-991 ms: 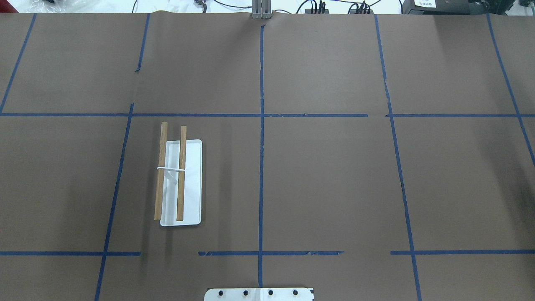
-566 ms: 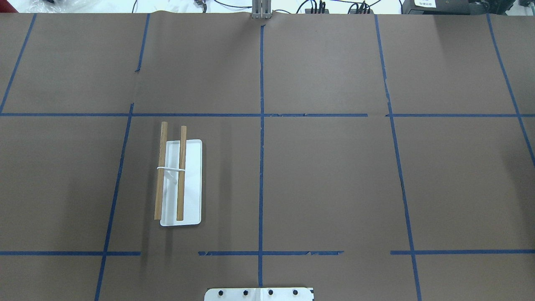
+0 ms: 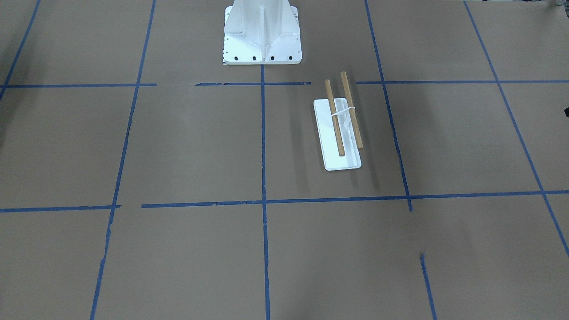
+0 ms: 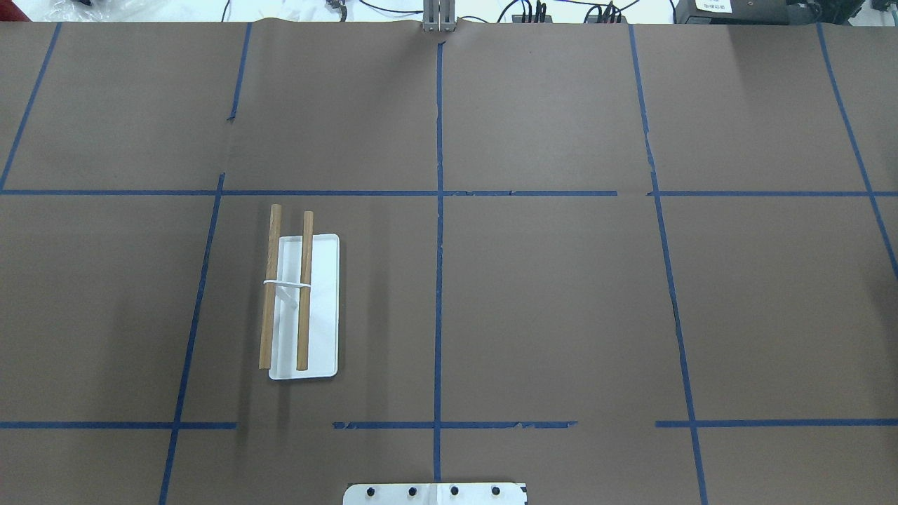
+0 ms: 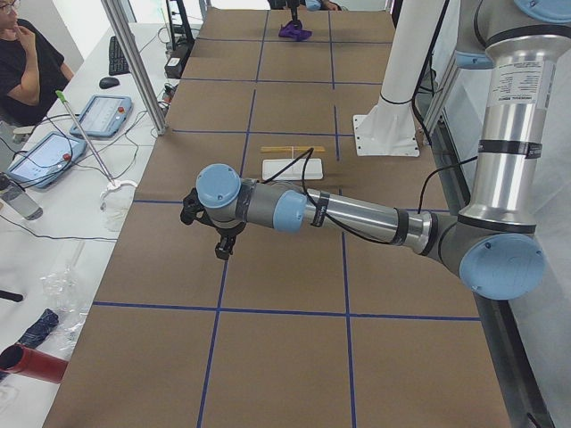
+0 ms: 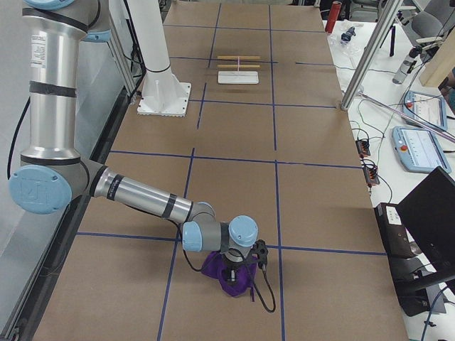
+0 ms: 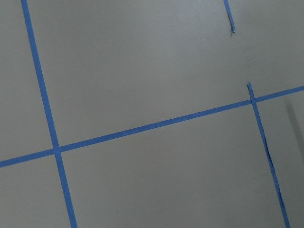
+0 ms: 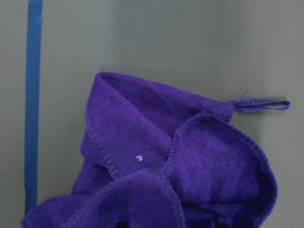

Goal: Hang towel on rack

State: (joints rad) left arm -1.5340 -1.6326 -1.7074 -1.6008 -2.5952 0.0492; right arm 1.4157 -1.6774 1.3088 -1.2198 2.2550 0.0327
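The rack (image 4: 323, 308) stands on the robot's left half of the table: a flat white base with two wooden dowel bars, both bare. It also shows in the front-facing view (image 3: 344, 162) and both side views (image 5: 290, 168) (image 6: 238, 77). The purple towel (image 8: 156, 156) lies crumpled on the brown paper at the table's right end (image 6: 226, 284) (image 5: 294, 32). My right gripper (image 6: 240, 273) is down on the towel; it is still mostly open and closing. My left gripper (image 5: 223, 250) hangs over bare table at the left end, well away from the rack; it is open.
The white bolted pedestal (image 3: 262, 35) stands at the robot's side of the table (image 4: 435, 493). Blue tape lines grid the brown paper. A metal post (image 5: 134, 62), tablets and a seated person (image 5: 22, 53) are along the operators' side.
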